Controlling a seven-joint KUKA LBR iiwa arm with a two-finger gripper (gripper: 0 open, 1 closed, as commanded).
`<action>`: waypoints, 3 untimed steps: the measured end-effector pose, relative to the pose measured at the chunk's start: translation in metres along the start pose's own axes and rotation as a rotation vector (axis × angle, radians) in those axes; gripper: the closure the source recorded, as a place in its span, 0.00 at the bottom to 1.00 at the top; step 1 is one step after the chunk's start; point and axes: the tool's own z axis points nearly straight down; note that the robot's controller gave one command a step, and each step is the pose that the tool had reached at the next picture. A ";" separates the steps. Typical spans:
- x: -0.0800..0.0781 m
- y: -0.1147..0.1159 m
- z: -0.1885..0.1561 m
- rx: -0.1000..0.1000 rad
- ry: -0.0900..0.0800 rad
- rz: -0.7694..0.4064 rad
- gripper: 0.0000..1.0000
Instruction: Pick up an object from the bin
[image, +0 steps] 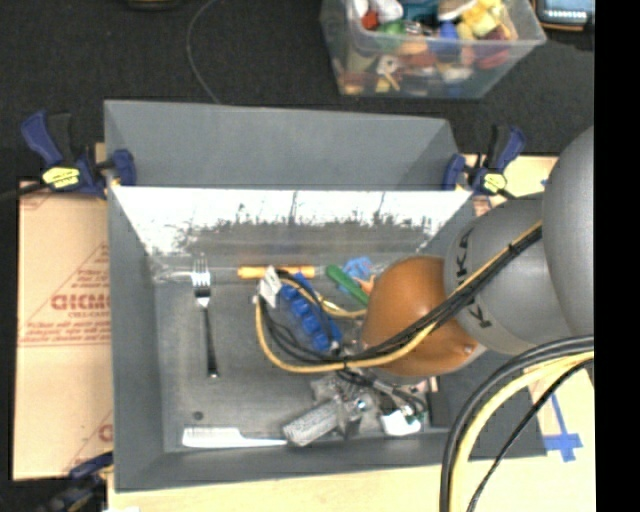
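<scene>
1. Fingers hang low in the bin, right of centre, close to the wall at the view's bottom edge and under the arm's orange cover.
2. We see a grey block just below and left of them. Its long axis slants from lower left up towards them.
3. We cannot tell how far open they are, or whether they touch or hold anything.
4. A fork lies well apart to the left.
5. We judge that the block is the likeliest pick, best gripped across its short side.
</scene>
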 end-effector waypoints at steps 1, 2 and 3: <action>0.000 0.000 0.000 0.000 0.000 -0.001 1.00; 0.001 -0.001 -0.008 0.001 0.000 -0.001 1.00; 0.001 -0.001 -0.020 0.002 -0.001 -0.001 1.00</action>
